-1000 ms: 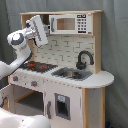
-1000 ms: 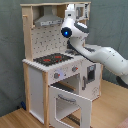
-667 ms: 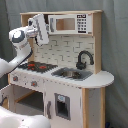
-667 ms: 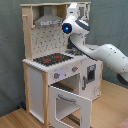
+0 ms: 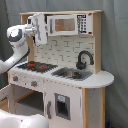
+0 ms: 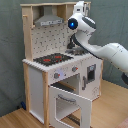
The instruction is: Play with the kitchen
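The kitchen (image 5: 65,50) is a tall toy of pale wood and white panels. Across its top sit a microwave (image 5: 65,25) and a grey hood (image 6: 50,21). On the counter are a black-red hob (image 5: 36,66), a sink (image 5: 72,74) and a black tap (image 5: 84,59). Its windowed oven door (image 6: 70,102) hangs open, swung out to the front. My gripper (image 5: 38,27) is raised to the upper shelf, just left of the microwave and above the hob. In the second exterior view the gripper (image 6: 80,6) is at the top edge, in front of the kitchen's frame.
My white arm (image 6: 107,52) reaches in from the second exterior view's right, over the counter. A rounded white part of the robot (image 5: 20,120) fills the first exterior view's lower left corner. A wooden floor (image 6: 15,117) lies beneath, with a grey curtain behind.
The arm has moved a little, staying level near the kitchen's top. The gripper stayed near the microwave's left edge. The oven door stayed open.
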Motion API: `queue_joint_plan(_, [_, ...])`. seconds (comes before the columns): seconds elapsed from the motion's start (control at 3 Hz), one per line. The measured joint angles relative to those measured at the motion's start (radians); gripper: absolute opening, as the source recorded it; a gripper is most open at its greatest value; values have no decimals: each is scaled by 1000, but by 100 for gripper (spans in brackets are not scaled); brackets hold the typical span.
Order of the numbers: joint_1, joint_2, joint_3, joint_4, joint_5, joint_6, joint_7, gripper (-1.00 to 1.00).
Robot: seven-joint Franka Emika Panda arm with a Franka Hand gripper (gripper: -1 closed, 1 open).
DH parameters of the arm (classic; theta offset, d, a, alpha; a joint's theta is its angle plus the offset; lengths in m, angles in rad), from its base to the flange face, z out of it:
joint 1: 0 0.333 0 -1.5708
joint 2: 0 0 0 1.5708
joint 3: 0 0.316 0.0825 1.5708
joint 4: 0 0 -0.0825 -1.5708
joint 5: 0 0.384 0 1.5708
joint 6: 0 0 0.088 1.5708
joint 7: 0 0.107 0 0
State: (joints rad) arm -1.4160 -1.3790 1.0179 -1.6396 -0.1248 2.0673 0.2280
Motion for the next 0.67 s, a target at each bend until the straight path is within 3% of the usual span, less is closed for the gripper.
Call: queue_joint_plan(0.67, [134,0,-12,-159,-2,16,-35,-100])
